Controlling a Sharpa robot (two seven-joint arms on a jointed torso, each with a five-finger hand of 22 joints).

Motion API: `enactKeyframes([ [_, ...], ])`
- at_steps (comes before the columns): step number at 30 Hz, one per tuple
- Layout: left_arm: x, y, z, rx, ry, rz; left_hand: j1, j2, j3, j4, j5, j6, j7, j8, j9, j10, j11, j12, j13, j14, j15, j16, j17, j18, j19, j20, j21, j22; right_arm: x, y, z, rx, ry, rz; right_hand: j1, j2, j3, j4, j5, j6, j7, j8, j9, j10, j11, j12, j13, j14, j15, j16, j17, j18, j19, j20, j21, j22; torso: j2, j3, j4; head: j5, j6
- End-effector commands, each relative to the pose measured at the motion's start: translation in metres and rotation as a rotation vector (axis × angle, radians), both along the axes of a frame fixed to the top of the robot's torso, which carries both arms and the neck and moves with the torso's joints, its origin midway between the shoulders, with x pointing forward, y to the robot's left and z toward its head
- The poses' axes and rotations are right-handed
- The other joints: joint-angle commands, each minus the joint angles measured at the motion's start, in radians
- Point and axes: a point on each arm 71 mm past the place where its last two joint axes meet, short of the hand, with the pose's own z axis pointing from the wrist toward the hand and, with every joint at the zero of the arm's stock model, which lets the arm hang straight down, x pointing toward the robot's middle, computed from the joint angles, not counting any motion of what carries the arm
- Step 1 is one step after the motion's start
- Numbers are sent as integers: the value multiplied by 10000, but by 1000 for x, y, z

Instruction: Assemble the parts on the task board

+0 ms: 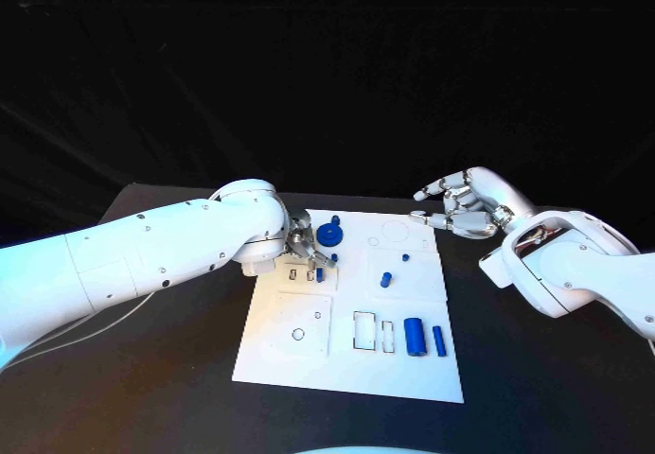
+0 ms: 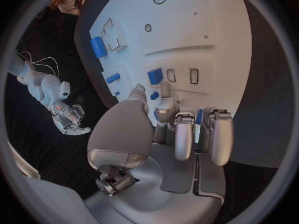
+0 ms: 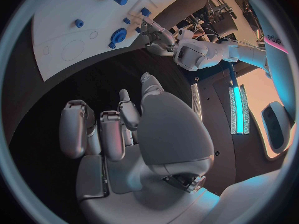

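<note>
Nearest, close to the front edge of the white task board on the black table, a thick blue part and a thin blue part, laid side by side on the board, probably parked there until needed. Just beside them, two empty slots, most likely waiting for parts. Farther up, near the middle of the board, a small blue peg, apart from the rest and not touched by anything. Then, at the board's left side, the left robot hand, brought down with fingertips above the board right by a little blue piece, seemingly to push it into a small slot there. That piece was not pinched, and stood in plain view beside the fingers. Just past those fingers, a round blue gear, sat on the board. Farthest off, beyond the board's far right corner, the right robot hand, lifted above the table with fingers apart and softly bent, holding nothing, likely kept out of the way so the left one had room to work.
</note>
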Motion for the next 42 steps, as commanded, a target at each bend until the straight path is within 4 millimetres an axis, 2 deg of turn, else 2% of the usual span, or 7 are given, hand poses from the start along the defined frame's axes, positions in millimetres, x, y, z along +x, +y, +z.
enactKeyframes([
  [1, -2, -1, -1, 420, 255, -126, -61, 6, -32, -9, -37, -93, -12, 74, 26, 33, -3, 56, 13, 1032, -84, 25, 2632, -123, 1037, -62, 33, 2631, 0, 1, -1, -117, 71, 109, -102, -23, -38, 8, 63, 46, 2, 46, 14, -19, -62, -43, -18, 639, -66, -42, 1050, 167, -26, -44, -55, 1009, -6, 2, 4, -2, -7],
  [12, -2, -3, -2, 477, 360, -271, 107, 76, 7, -34, -33, -153, -20, 128, 151, -24, -11, -4, -32, 1032, -90, 25, 2632, -123, 1037, -65, 33, 2631, 1, 2, -2, -154, 107, 119, -103, -16, -38, 9, 61, 46, 1, 47, 14, -15, -62, -39, -14, 645, -67, -31, 1072, 157, 0, -45, -14, 1036, 0, 5, 4, 33, -17],
  [23, -2, -5, -3, 513, 420, -368, 298, 149, 54, -39, -31, -202, -24, 177, 270, -33, -15, -1, -7, 1032, -93, 25, 2632, -123, 1037, -67, 33, 2631, 1, 2, -2, -172, 143, 150, -160, 104, -73, 12, -153, 55, -15, 84, 19, 14, -77, -24, -13, 650, -83, -42, 1071, 156, 11, -65, -38, 1034, 3, 11, -2, 35, -29],
  [31, -3, -6, -3, 509, 407, -416, 561, 369, 187, -48, -24, -264, -29, 227, 415, -29, -21, 13, 38, 1032, -98, 25, 2632, -123, 1037, -69, 33, 2631, 1, 3, -3, -183, 166, 189, -172, 158, -88, 6, -266, 62, -22, 102, 21, 25, -83, -17, -14, 656, -90, -40, 1083, 152, 27, -72, -32, 1045, 6, 17, 3, 34, -54],
  [42, -2, -8, -4, 560, 483, -519, 879, 499, 346, -68, -16, -325, -43, 256, 539, -33, -35, 8, 63, 1032, -107, 25, 2632, -123, 1037, -74, 33, 2631, 1, 4, -3, -195, 201, 222, -171, 173, -89, 3, -290, 64, -23, 106, 22, 37, -85, -6, -2, 657, -92, -39, 1085, 152, 29, -74, -33, 1046, 10, 15, -5, 44, -74],
])
